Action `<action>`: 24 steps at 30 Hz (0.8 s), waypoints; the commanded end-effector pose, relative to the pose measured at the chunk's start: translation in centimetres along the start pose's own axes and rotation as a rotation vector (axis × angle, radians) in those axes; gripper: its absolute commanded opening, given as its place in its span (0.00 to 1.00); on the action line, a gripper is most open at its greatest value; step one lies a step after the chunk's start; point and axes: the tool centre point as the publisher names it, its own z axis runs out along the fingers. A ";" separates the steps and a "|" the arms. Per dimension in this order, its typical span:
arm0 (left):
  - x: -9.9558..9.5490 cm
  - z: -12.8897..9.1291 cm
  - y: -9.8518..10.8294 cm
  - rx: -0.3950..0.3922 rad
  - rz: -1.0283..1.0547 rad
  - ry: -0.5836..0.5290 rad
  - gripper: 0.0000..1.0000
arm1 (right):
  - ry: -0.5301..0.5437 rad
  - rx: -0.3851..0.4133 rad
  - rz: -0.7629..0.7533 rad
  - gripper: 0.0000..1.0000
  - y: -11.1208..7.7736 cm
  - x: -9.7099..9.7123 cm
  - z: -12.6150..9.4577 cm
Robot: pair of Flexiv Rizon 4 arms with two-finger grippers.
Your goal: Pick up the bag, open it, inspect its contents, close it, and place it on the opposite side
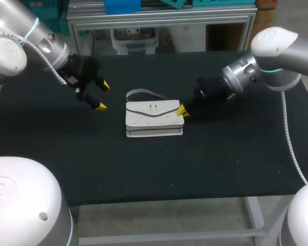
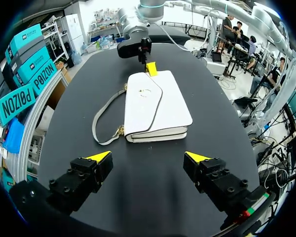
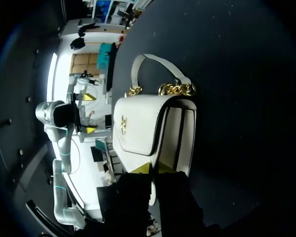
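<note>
"In the middle of the worktop (image 1: 143,169) the white bag (image 1: 153,119) lay flat, its flap (image 1: 161,106) shut and the clasp (image 1: 153,108) facing up; the strap (image 1: 138,93) lay loose on the cloth behind it," said the first.

"And the hands?"

"The left hand (image 1: 103,96) hung wide open, well apart from the bag on its left side, gripping nothing; the right hand (image 1: 183,110) was right at the bag's right end, touching it; whether it really gripped the edge there or only rested against it, I could not tell."

"How would the bag handle, in your opinion?"

"I judged it light and quite stiff; the body kept its box shape by itself; so it should not sag when it is lifted by one end. The surface looked smooth, maybe a little slippery; a pinch on the thin flap edge could slide off."

"Then where to take it?"

"For lifting, I would take the strap near the gold chain (image 3: 176,89), or the narrow ends of the body; the strap was soft, so the bag could swing under it. For opening, one hand should hold the body; the other should lift the flap at its lower edge, beside the clasp."
</note>
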 end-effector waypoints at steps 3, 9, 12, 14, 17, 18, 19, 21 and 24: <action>0.0 0.1 0.1 0.003 0.001 -0.001 1.00 | 0.006 0.045 -0.006 0.21 1.1 -0.2 -0.5; 0.0 0.1 0.1 0.003 0.001 -0.001 1.00 | 0.000 0.038 -0.015 1.00 0.5 0.4 -1.3; 0.0 0.1 0.1 0.003 0.001 -0.001 1.00 | -0.009 0.036 -0.024 1.00 -0.1 0.9 -1.9; 0.0 0.1 0.1 0.003 0.001 -0.001 1.00 | -0.020 0.036 -0.034 1.00 -0.6 1.4 -2.3; 0.0 0.1 0.1 0.003 0.001 -0.001 1.00 | -0.045 0.034 -0.049 1.00 -1.3 2.2 -3.2; 0.0 0.1 0.1 0.003 0.001 -0.001 1.00 | -0.056 0.035 -0.054 1.00 -1.5 2.5 -3.5; 0.0 0.1 0.1 0.003 0.001 -0.001 1.00 | -0.068 0.036 -0.058 1.00 -1.7 2.8 -3.8; 0.0 0.1 0.1 0.003 0.001 -0.001 1.00 | -0.096 0.039 -0.073 1.00 -2.2 3.5 -4.6; 0.0 0.1 0.1 0.003 0.001 -0.001 1.00 | -0.137 0.055 -0.099 1.00 -2.7 4.2 -5.7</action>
